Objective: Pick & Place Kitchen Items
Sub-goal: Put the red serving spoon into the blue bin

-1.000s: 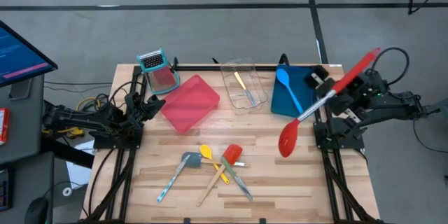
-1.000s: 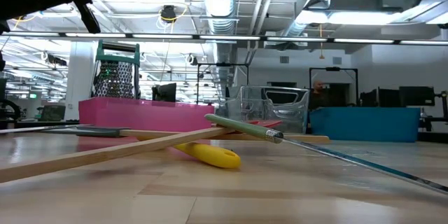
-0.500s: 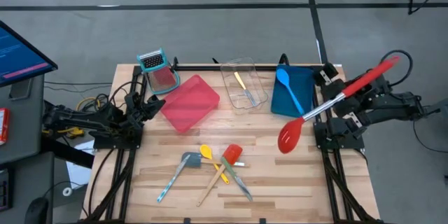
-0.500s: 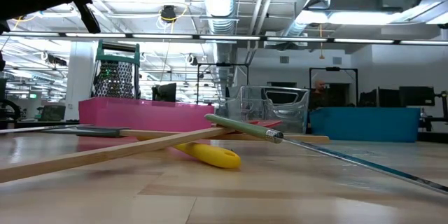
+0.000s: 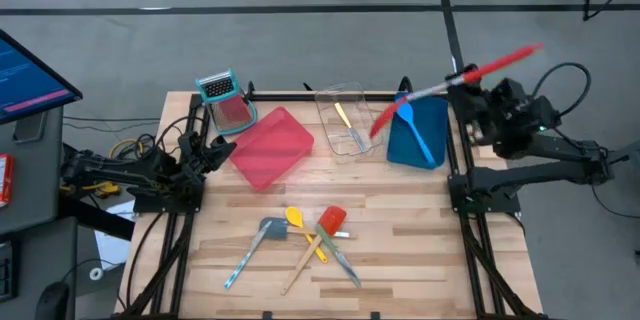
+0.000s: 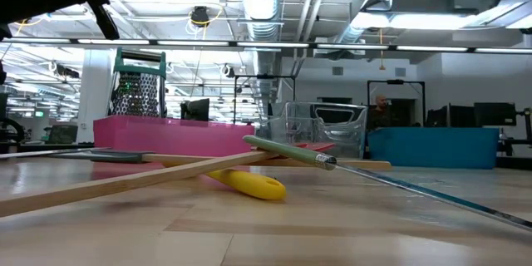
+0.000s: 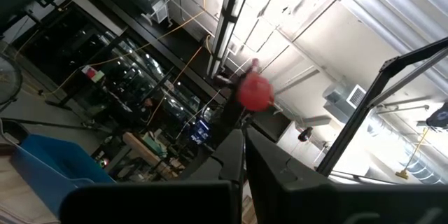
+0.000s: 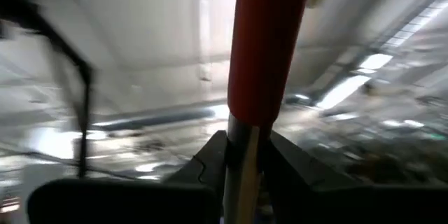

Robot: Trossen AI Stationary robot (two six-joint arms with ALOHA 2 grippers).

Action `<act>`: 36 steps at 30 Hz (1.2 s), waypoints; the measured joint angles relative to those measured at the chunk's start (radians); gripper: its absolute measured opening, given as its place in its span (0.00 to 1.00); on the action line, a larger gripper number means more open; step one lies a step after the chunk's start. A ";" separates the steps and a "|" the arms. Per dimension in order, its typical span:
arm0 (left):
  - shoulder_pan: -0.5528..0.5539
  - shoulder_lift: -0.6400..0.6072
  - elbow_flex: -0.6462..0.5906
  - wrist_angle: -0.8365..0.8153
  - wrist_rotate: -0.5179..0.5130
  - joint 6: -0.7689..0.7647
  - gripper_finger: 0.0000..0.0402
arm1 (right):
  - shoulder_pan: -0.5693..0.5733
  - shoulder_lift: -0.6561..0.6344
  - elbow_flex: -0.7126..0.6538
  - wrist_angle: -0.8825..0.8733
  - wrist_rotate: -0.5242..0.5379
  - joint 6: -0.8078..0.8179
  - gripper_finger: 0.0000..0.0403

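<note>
Red spoon (image 5: 455, 80) held aloft over the blue tray (image 5: 437, 135), clamped in the right gripper (image 5: 470, 82).
Its bowl hangs above the tray's near-centre edge beside the clear tray (image 5: 347, 95); the left gripper (image 5: 205, 152) rests closed at the table's left edge.

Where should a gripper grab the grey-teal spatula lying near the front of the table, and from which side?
Take the grey-teal spatula at the middle of its slim handle, coming straight down from above with the fingers across the shaft. It lies flat on the table, and that stretch is bare. Its head sits close to the yellow spoon, so a grip there would be crowded.
</note>
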 joint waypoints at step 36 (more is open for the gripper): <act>0.000 0.000 0.000 0.000 -0.026 0.006 0.01 | -0.448 0.200 0.303 -1.156 0.276 0.236 0.17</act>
